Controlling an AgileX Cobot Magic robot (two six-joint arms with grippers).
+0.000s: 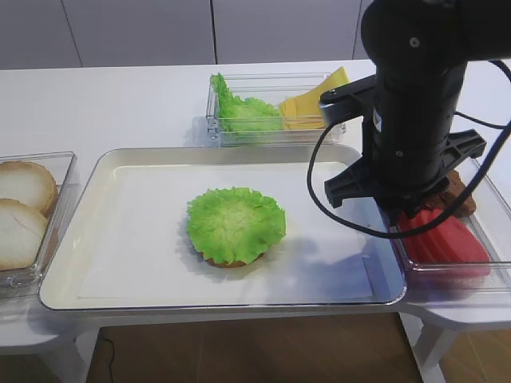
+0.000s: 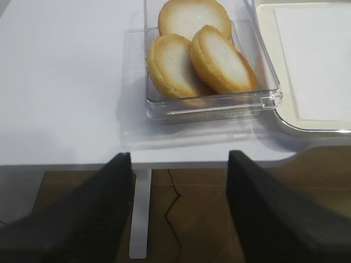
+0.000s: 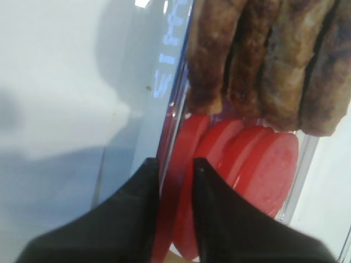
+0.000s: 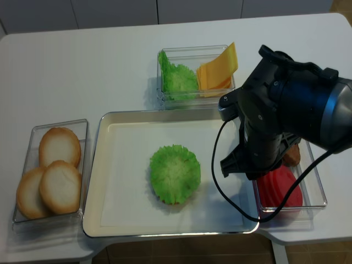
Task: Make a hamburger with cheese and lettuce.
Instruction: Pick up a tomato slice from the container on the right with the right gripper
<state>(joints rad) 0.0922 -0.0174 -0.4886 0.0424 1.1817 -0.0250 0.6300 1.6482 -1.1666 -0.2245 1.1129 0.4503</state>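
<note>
The hamburger [image 1: 235,226], a bun base under one frilly green leaf, lies near the middle of the white tray [image 1: 120,239], with bare tray floor on every side up to the raised rim. Behind the tray, a clear box [image 4: 195,99] holds the spare lettuce [image 4: 177,78] on its left and the cheese [image 4: 218,70] on its right, the yellow slices leaning over the far wall.

The right arm hangs over the clear container [image 4: 313,206] just beside the tray's right edge, and in both high views the black gripper fingers show below its dark body. The right wrist view also shows the right gripper [image 3: 176,167]: its two black fingers stand a little apart, one on each side of the container's thin left wall, and the inner one seems to touch the first tomato slice [image 3: 178,164], though the blur makes this uncertain. I see nothing clamped. Brown patties [image 3: 263,60] sit beyond the red slices.

The left gripper [image 2: 178,159] appears only in its own view, jaws wide apart, over the table edge, in front of the box with three pale bun halves [image 2: 197,55].
</note>
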